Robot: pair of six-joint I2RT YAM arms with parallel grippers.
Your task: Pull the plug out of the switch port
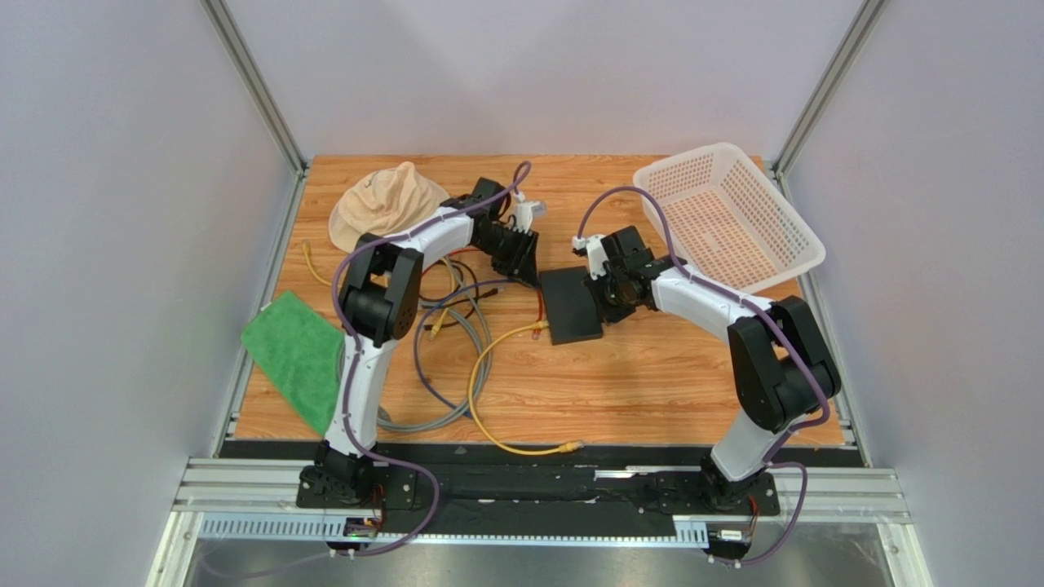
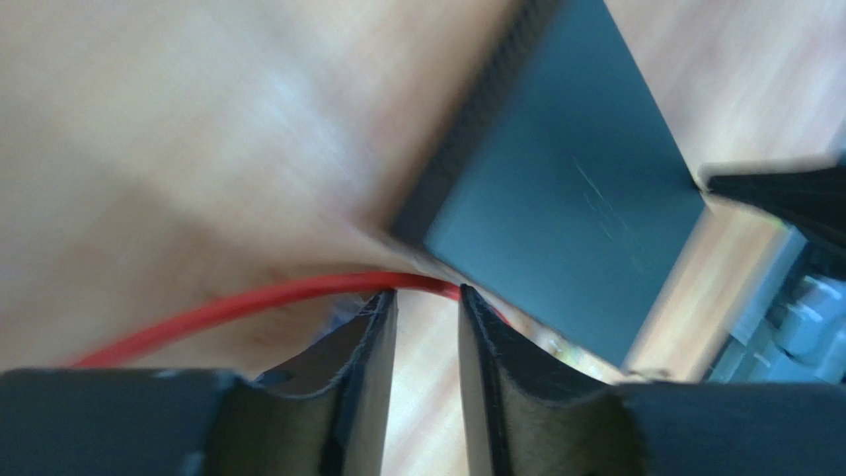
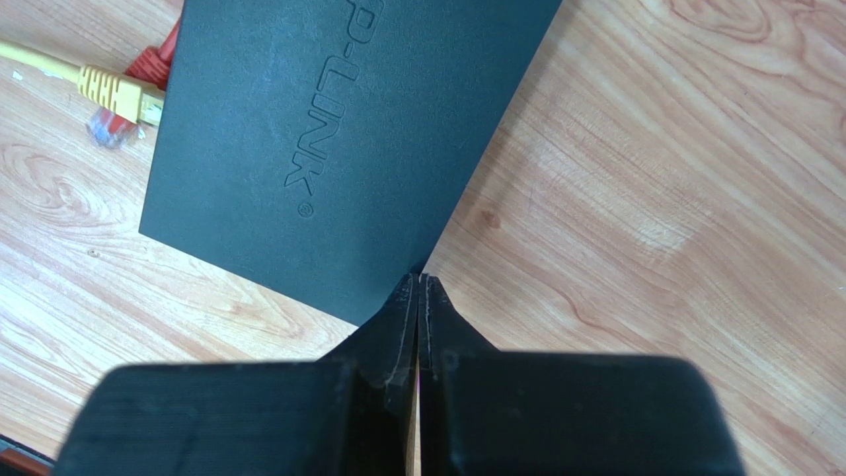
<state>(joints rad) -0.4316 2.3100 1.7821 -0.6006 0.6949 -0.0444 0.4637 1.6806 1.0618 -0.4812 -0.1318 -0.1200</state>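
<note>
The switch [image 1: 571,306] is a flat black box lying mid-table. A red cable [image 2: 248,302] curves to the switch [image 2: 566,208], and its red plug [image 3: 159,55] sits against the switch's left side; the port itself is hidden. My left gripper [image 2: 425,293] is open, its jaws a narrow gap apart with nothing between them, and the red cable runs just past the tips. From above, the left gripper [image 1: 525,257] hovers at the switch's far left corner. My right gripper [image 3: 421,278] is shut, its tips at the right edge of the switch [image 3: 328,129].
A loose yellow plug [image 3: 114,89] lies beside the switch. Yellow cable [image 1: 490,355] and grey cable [image 1: 429,416] loop across the table's left half. A green cloth [image 1: 294,349] and a beige cap [image 1: 386,198] lie at the left, and a white basket [image 1: 729,208] stands at the back right.
</note>
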